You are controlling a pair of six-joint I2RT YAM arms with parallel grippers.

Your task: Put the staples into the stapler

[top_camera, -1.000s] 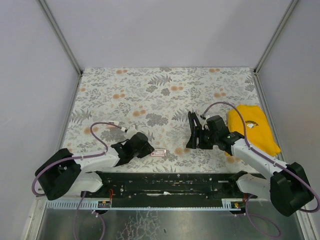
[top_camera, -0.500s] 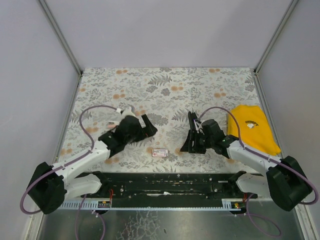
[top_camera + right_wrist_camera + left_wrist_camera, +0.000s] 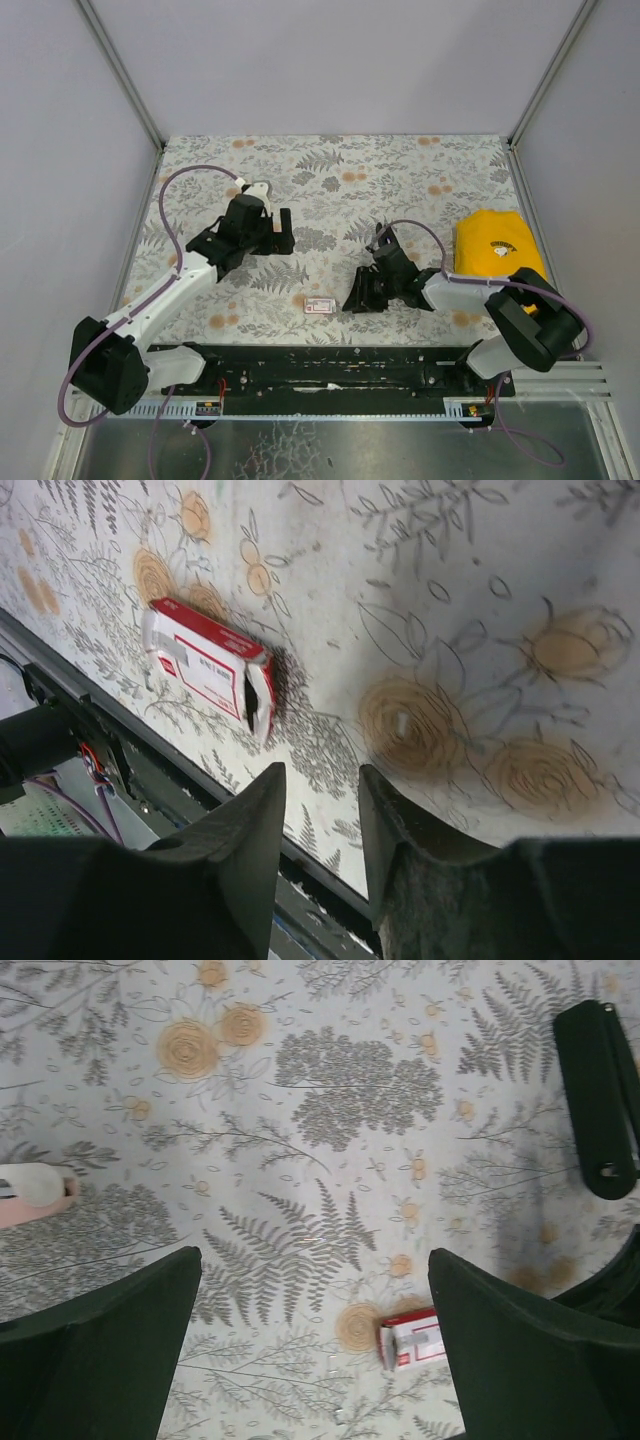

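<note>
The table (image 3: 330, 170), covered in a leaf-and-flower print, is enclosed by plain grey walls. The left arm (image 3: 165, 295) is stretched out over the left half of the table, and the right arm (image 3: 470, 290) is folded low across the right half, toward the middle. A yellow cloth (image 3: 500, 255) is seen lying crumpled near the right edge, behind the right arm.

The left gripper (image 3: 315, 1260) is held above the table with its fingers spread wide, and the printed surface and one end of the staple box are seen between them. The right gripper (image 3: 318, 780) is set low over the table near the front edge. Its fingers are drawn close, a narrow gap is left between them, and nothing is gripped.

The stapler (image 3: 600, 1090) is seen in the left wrist view as a slim black bar at the upper right, clear of both pairs of fingers. Whether it lies flat or stands cannot be told. From above it cannot be separated from the black right gripper.

A small red-and-white staple box (image 3: 320, 305) is seen lying on the table, just beyond the right fingertips.
</note>
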